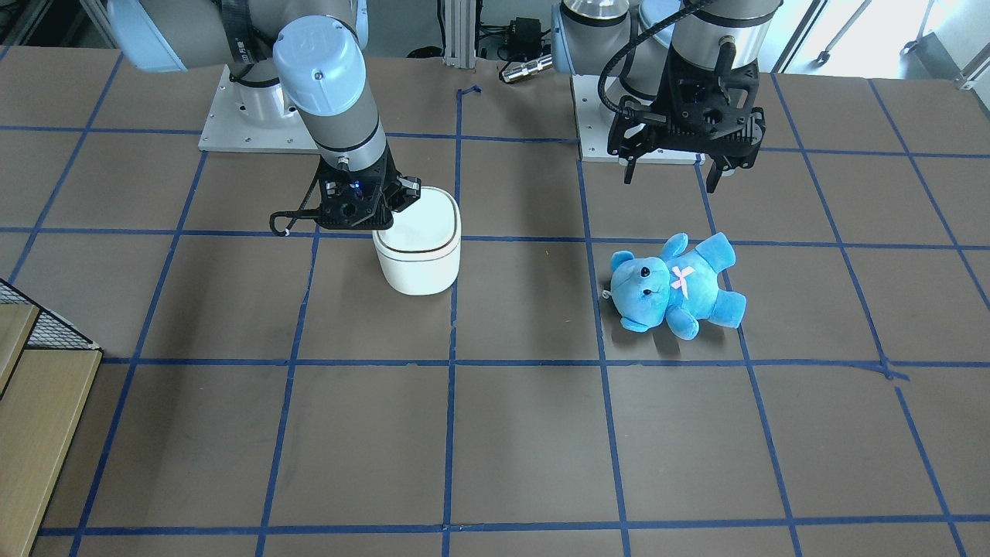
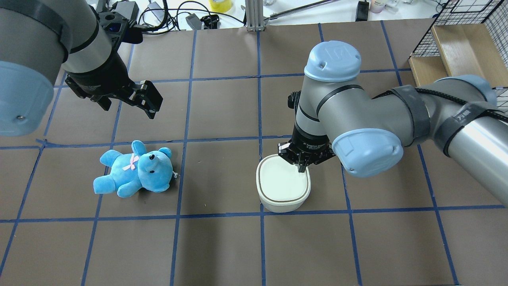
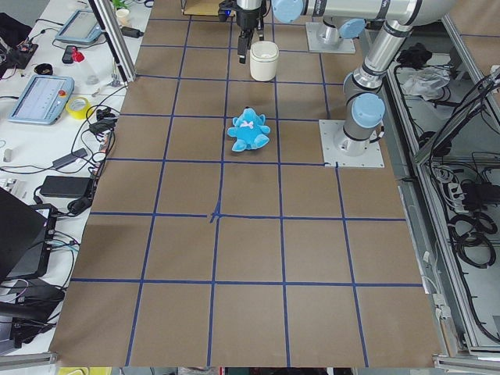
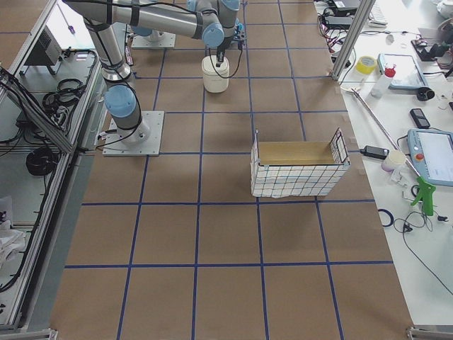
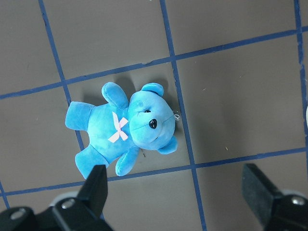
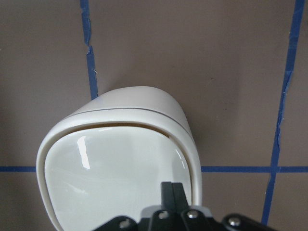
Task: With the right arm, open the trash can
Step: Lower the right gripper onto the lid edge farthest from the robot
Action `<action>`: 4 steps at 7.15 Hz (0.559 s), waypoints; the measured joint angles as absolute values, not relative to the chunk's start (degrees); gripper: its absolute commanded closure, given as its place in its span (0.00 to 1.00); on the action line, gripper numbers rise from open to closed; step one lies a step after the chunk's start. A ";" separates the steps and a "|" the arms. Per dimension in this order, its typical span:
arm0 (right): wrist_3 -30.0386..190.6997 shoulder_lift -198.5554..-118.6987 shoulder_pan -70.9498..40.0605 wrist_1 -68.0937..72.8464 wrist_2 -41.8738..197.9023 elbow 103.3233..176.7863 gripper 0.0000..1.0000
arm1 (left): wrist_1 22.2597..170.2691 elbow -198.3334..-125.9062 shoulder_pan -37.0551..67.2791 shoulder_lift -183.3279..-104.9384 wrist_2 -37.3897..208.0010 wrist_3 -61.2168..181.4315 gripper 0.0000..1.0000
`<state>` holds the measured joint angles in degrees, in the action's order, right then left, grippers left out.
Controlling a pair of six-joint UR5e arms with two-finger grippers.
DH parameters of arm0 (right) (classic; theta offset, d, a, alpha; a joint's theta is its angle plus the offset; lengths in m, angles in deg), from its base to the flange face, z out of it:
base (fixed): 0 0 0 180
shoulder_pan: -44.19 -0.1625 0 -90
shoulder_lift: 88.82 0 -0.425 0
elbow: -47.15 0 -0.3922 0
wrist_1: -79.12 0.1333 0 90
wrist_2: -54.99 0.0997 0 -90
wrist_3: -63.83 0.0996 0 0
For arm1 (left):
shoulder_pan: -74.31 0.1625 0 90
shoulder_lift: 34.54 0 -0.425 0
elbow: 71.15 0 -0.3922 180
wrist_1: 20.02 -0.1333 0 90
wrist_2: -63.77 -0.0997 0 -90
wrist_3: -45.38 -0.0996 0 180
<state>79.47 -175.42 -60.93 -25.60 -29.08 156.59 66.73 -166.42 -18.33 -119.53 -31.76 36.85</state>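
Note:
The white trash can stands on the brown table; it also shows in the overhead view and the right wrist view. Its lid lies nearly flat, with a thin dark gap along the far edge in the wrist view. My right gripper is shut, its joined fingertips at the lid near the rim on my right. My left gripper hangs open and empty above the table, with its fingers wide apart over the blue teddy bear.
The blue teddy bear lies on its back, well apart from the can. A wire basket with a wooden floor stands at the table's edge on my right. Blue tape lines grid the table.

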 measured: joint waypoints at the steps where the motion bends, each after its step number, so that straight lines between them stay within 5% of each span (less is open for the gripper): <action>1: 79.50 -175.11 -61.20 -25.91 -29.05 156.91 1.00 | 66.73 -166.42 -18.33 -119.53 -31.76 36.85 0.00; 4: 79.52 -174.41 -61.44 -26.12 -29.03 157.09 1.00 | 66.73 -166.42 -18.33 -119.53 -31.76 36.85 0.00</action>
